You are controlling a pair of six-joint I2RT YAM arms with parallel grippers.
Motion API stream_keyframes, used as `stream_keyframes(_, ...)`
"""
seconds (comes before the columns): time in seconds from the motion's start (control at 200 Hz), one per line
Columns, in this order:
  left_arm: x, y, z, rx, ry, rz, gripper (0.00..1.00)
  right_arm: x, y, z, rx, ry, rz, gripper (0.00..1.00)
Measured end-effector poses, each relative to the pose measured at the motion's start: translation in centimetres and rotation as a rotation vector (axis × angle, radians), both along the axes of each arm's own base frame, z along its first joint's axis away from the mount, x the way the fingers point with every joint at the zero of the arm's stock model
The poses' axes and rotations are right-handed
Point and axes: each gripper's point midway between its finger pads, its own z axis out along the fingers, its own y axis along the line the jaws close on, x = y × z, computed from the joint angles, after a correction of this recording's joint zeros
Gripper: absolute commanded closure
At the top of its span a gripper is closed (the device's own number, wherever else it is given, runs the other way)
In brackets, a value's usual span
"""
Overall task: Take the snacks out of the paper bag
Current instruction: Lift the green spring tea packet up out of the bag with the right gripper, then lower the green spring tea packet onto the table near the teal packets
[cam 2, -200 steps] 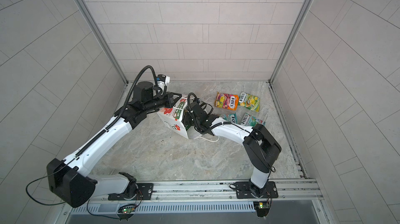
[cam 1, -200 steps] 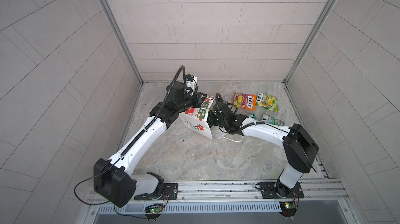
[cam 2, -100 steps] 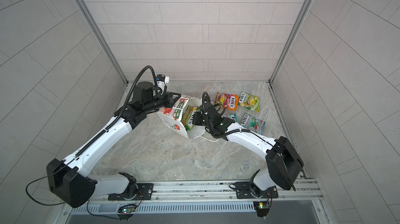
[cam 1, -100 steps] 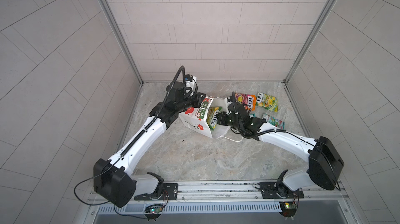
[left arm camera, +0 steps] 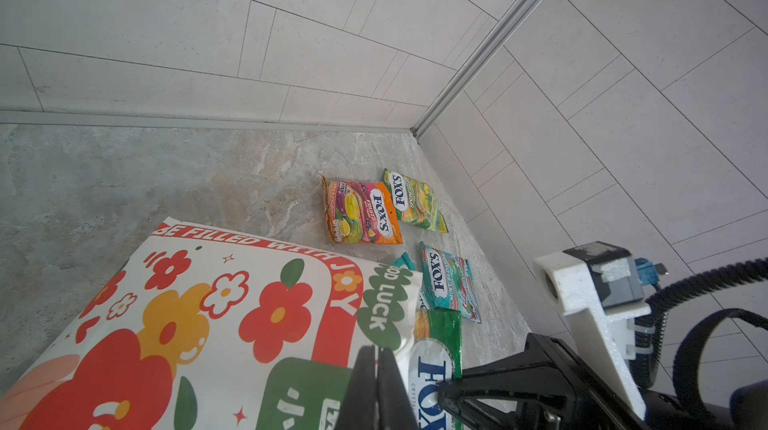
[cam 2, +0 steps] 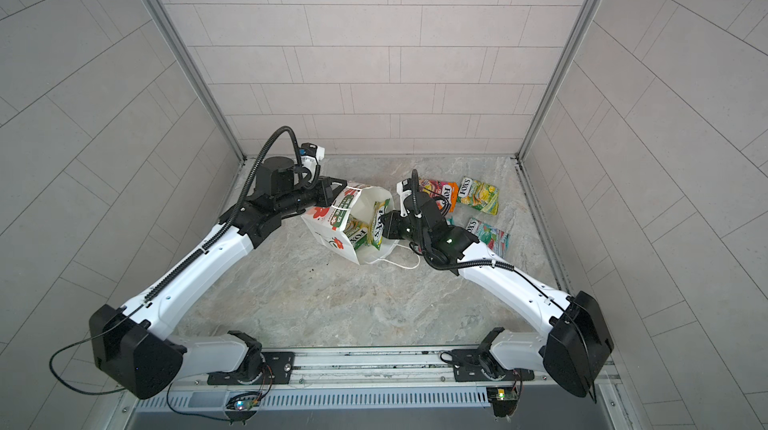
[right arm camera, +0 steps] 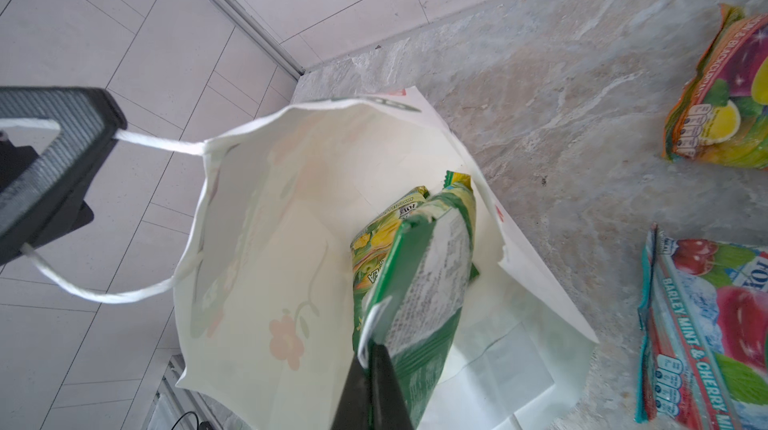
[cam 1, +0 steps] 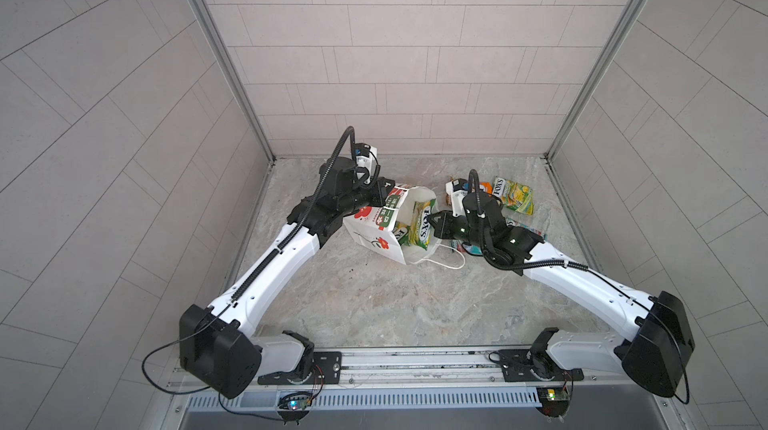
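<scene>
Green pkt now farther out of paper bag.

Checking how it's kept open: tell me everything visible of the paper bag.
The paper bag is white with red flowers and green print, tipped on the table, mouth open toward the right gripper. The left gripper, shut on one cord handle, holds that side up; the other handle lies on the table. Inside, the right gripper pinches one green-yellow packet beside a second packet.
</scene>
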Motion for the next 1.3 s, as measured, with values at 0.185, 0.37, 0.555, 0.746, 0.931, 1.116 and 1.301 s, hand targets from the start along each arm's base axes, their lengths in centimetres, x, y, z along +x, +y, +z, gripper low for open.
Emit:
stream_keyframes(0.185,0.0,0.0,0.0,0.002,0.001,0.003,1.00,-1.1,-0.2,1.2,0.026,-0.003,0.035,1.00)
stream_keyframes(0.37,0.0,0.0,-0.1,0.002,0.002,0.003,1.00,-2.0,-0.6,3.3,0.065,-0.033,0.055,1.00)
stream_keyframes(0.555,0.0,0.1,-0.1,0.002,0.002,0.003,1.00,-2.7,-1.3,5.2,0.098,-0.061,0.060,1.00)
stream_keyframes(0.746,0.0,0.0,-0.1,0.002,0.003,0.002,1.00,-3.7,-3.5,9.0,0.141,-0.122,0.035,1.00)
stream_keyframes(0.931,0.0,0.1,-0.1,0.002,0.003,0.003,1.00,-4.7,-6.9,10.5,0.139,-0.150,-0.024,1.00)
stream_keyframes(1.116,0.0,0.1,-0.1,0.003,0.003,0.003,1.00,-5.5,-11.4,9.0,0.051,-0.109,-0.121,1.00)
stream_keyframes(1.301,0.0,0.1,-0.1,0.003,0.003,0.003,1.00,-6.8,-15.5,6.3,-0.076,-0.035,-0.211,1.00)
